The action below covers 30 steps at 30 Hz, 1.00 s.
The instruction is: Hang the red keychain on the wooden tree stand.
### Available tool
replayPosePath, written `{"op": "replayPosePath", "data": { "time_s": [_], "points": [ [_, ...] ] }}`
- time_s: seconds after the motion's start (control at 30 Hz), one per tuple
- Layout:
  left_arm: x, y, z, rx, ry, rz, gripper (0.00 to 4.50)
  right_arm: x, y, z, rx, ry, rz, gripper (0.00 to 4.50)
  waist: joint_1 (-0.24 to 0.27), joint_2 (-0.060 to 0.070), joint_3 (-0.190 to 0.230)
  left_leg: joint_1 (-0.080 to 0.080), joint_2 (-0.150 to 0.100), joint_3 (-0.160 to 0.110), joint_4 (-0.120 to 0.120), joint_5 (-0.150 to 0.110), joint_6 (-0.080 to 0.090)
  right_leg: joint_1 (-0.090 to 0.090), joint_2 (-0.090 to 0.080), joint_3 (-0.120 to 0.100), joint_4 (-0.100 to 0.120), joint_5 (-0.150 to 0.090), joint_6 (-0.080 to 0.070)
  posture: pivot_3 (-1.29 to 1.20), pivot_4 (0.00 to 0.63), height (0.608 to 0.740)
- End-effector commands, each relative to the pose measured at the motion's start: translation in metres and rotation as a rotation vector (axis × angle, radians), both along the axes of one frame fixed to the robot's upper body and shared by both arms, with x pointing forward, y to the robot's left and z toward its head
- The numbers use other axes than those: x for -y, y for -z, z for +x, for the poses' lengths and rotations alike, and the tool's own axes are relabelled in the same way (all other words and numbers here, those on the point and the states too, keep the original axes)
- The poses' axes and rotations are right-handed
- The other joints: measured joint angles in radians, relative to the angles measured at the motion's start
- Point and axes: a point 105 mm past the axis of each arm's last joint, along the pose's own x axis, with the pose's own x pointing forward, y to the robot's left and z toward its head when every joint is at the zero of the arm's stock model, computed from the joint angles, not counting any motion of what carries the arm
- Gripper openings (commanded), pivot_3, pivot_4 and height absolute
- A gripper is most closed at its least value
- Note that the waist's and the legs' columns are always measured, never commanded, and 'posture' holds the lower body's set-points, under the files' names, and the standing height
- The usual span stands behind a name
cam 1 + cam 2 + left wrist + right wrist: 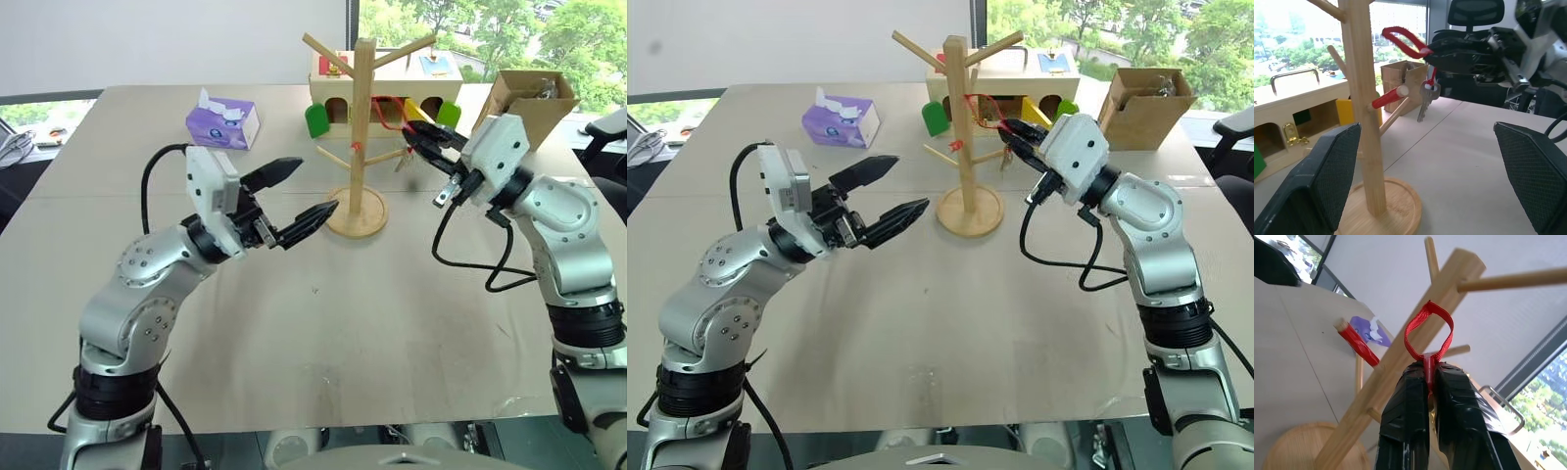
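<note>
One wooden tree stand (360, 147); one red keychain (1409, 43) carrying silver keys (1425, 100). One purple tissue box (223, 124), one wooden box with coloured flaps (387, 90), one cardboard box (529, 98) on the surface (343, 323). Two grippers: left (294, 196), right (428, 143)

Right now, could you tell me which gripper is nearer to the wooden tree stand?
The right. The right gripper holds the red keychain beside the wooden tree stand, near a red-tipped peg. The left gripper is open, lower on the opposite side, short of the stand's base.
</note>
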Motion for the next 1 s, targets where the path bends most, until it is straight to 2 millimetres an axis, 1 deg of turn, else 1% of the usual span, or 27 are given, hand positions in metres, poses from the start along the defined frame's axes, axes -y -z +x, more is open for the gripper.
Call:
{"op": "replayPosePath", "data": {
  "time_s": [0.03,0.2,0.3,0.7,0.83,0.97,1.0],
  "points": [
    [-0.001,-0.012,-0.006,0.046,0.0,0.008,4.5,-0.011,-0.003,-0.018,0.064,-0.073,-0.05,0.06,0.001,0.0,0.0,0.0,0.0,0.0,0.0,0.0,0.0,0.0,0.0,0.0,0.0,0.0,0.0,0.0,0.15,0.74],
    [0.0,-0.008,-0.006,0.032,0.0,0.02,4.5,-0.017,0.005,-0.021,0.04,-0.109,-0.092,0.06,0.0,0.0,0.0,0.0,0.0,0.0,0.0,0.0,0.0,0.0,0.0,0.0,0.0,0.0,0.0,0.0,0.15,0.74],
    [-0.001,-0.008,-0.005,0.031,-0.001,0.021,4.5,-0.019,0.009,-0.019,0.03,-0.109,-0.093,0.06,0.0,0.0,0.0,0.0,0.0,0.0,0.0,0.0,0.0,0.0,0.0,0.0,0.0,0.0,0.0,0.0,0.15,0.74],
    [-0.002,-0.008,-0.004,0.036,-0.017,0.025,4.5,-0.026,0.031,0.004,-0.026,-0.089,-0.065,0.06,0.0,0.0,0.0,0.0,0.0,0.0,0.0,0.0,0.0,0.0,0.0,0.0,0.0,0.0,0.0,0.0,0.15,0.74],
    [-0.003,-0.008,-0.005,0.037,-0.025,0.028,4.5,-0.024,0.03,0.015,-0.008,-0.041,-0.036,0.06,-0.001,0.0,0.0,0.0,0.0,0.0,0.0,0.0,0.0,0.0,0.0,0.0,0.0,0.0,0.0,0.0,0.15,0.74],
    [-0.003,-0.007,-0.006,0.039,-0.031,0.029,4.5,-0.024,0.025,0.02,0.014,-0.022,0.009,0.06,-0.003,0.0,0.0,0.0,0.0,0.0,0.0,0.0,0.0,0.0,0.0,0.0,0.0,0.0,0.0,0.0,0.15,0.74],
    [-0.003,-0.008,-0.006,0.039,-0.032,0.029,4.5,-0.024,0.024,0.02,0.014,-0.023,0.016,0.83,-0.003,0.0,0.0,0.0,0.0,0.0,0.0,0.0,0.0,0.0,0.0,0.0,0.0,0.0,0.0,0.0,0.15,0.74]
  ]
}}
